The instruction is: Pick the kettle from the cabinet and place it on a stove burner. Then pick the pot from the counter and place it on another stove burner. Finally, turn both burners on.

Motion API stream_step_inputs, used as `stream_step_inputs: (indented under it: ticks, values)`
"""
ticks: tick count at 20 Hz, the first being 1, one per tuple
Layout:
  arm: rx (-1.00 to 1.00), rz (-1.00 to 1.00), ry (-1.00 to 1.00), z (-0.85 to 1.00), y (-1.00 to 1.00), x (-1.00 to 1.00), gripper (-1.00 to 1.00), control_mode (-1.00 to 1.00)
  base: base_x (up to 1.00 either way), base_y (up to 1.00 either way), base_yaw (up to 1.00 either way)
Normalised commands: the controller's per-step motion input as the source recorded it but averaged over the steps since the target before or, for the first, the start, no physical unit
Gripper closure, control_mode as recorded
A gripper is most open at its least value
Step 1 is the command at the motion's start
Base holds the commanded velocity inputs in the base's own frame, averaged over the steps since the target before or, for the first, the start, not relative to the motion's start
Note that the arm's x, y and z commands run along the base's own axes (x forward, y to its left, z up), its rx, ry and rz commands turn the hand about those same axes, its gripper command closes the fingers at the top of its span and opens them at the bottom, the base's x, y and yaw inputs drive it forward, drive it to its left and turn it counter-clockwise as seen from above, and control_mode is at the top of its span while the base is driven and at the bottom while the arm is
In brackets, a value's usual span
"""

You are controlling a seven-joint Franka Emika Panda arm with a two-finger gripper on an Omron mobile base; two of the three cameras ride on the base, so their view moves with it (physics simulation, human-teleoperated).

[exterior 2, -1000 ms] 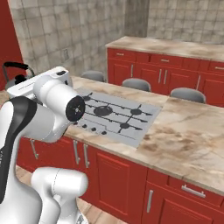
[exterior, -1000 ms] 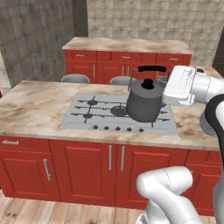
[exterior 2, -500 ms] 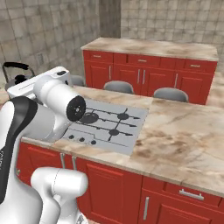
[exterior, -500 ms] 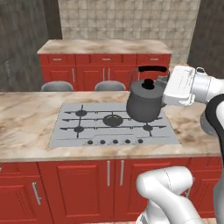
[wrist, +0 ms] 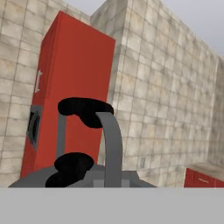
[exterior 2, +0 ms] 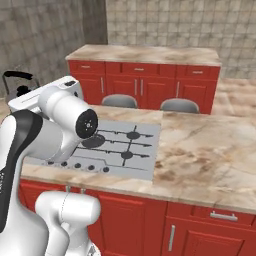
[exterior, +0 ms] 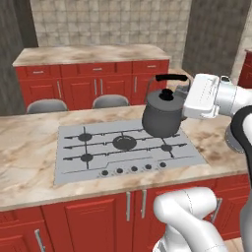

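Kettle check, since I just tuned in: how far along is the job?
Done: the kettle is out of the cabinet. In hand: it hangs by its handle from the shut gripper, short of the cooktop, not yet set on a burner. Left: placing it, moving the pot, turning both burners on.

Glossy white rounded arm (exterior: 187, 216) shells with dark charcoal bands at the joints, a round dark-grey end cap (exterior 2: 86, 124) with tiny dots, and a boxy white hand block (exterior: 202, 96).
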Motion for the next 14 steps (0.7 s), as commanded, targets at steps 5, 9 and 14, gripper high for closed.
stream_step_inputs:
  ticks: [5,9,14]
  values:
    - [0.0,0.0,0.0,0.0,0.0,0.0,1.0,1.0,0.29,0.38,-0.3]
    - [0.0,0.0,0.0,0.0,0.0,0.0,1.0,1.0,0.3,0.26,-0.25]
    - [0.0,0.0,0.0,0.0,0.0,0.0,1.0,1.0,0.32,0.21,-0.08]
